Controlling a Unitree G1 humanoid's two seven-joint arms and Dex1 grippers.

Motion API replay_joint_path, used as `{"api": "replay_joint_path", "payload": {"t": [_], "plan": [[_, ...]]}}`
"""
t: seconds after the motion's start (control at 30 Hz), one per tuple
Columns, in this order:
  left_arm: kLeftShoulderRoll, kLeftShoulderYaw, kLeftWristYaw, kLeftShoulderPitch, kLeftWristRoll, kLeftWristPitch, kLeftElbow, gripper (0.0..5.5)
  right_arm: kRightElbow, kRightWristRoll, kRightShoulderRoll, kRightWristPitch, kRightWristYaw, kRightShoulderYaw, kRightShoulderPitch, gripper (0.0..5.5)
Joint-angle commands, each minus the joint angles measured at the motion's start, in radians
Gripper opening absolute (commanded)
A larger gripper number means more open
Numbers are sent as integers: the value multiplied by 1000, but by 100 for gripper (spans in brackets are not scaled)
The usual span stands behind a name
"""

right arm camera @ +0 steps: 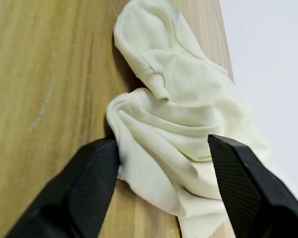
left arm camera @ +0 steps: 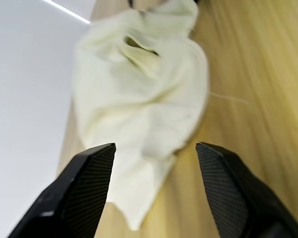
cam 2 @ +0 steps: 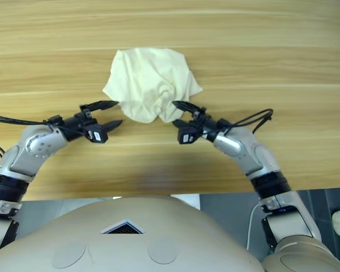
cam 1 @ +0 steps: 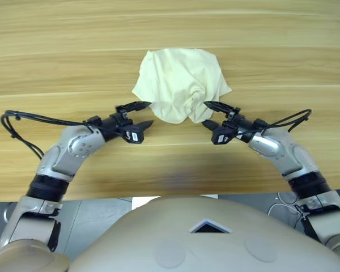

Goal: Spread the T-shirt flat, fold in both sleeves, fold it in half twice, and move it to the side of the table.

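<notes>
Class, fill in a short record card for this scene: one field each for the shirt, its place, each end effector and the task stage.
T-shirt: cream, crumpled in a heap
Place: on the wooden table
Left end effector: open, at the heap's near left edge
Right end effector: open, at the heap's near right edge
Stage: not yet spread flat; no fold made

Bright, even light — only soft shadow edging the T-shirt.
</notes>
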Motion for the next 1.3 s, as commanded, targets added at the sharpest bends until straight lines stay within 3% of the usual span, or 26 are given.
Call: {"api": "replay_joint_path", "payload": {"t": [0.03,0.4,0.8,1.3], "plan": [[36,8,-19,12,15,18,-7,300,17,-23,-5,20,1,9,7,314],[-72,-145,46,-78,157,8,173,300,4,-16,-49,16,-74,-54,42,314],[-75,-87,232,-117,218,61,225,300,23,-19,-38,19,-108,-54,37,314],[-112,-123,202,-94,102,-32,209,300,91,-3,16,22,-169,-59,13,314]]}}
